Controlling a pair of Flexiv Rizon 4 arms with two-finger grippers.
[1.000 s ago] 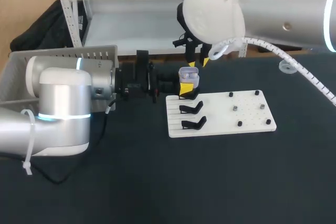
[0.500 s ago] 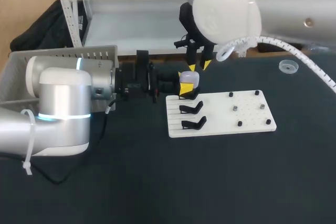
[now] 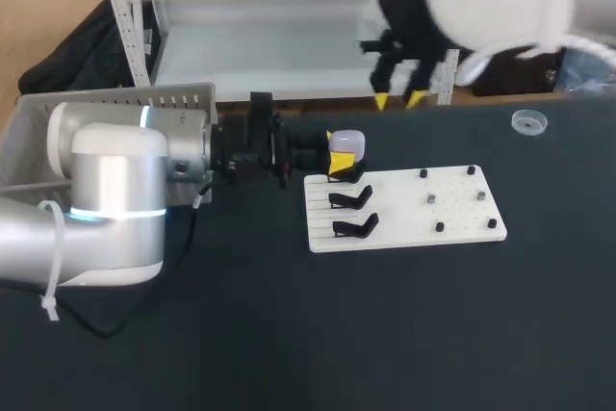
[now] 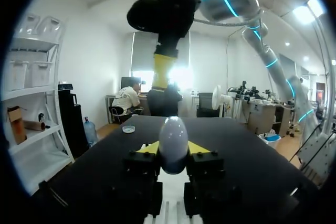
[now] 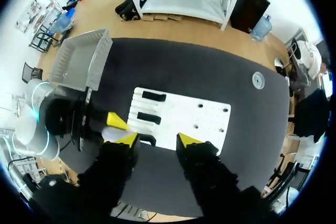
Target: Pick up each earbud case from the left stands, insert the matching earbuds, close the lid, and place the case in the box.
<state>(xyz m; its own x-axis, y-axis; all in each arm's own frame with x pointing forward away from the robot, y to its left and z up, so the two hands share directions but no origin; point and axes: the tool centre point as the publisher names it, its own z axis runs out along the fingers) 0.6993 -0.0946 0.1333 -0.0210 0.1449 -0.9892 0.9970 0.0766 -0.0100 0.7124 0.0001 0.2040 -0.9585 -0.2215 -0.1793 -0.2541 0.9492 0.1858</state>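
Observation:
A pale lavender earbud case point(image 3: 347, 143) with its lid down is held just above the back-left corner of the white board point(image 3: 404, 207). My left gripper point(image 3: 339, 163) comes in sideways from the left and is shut on it. In the left wrist view the case point(image 4: 173, 137) stands upright between that gripper's point(image 4: 173, 151) yellow tips. My right gripper point(image 3: 399, 100) hangs high behind the board, open and empty. In the right wrist view its tips point(image 5: 158, 140) stand apart, far above the board point(image 5: 184, 116) and the case point(image 5: 111, 133).
Three empty black stands point(image 3: 351, 199) point(image 3: 353, 226) sit on the board's left part, with small pegs point(image 3: 432, 198) on its right part. A grey box point(image 3: 115, 103) stands at the back left. A small clear round dish point(image 3: 527, 122) lies at the back right.
The case's lid was open a second ago and is now down. My right gripper left the case, rose up and to the right, and opened wider. The left arm stayed still.

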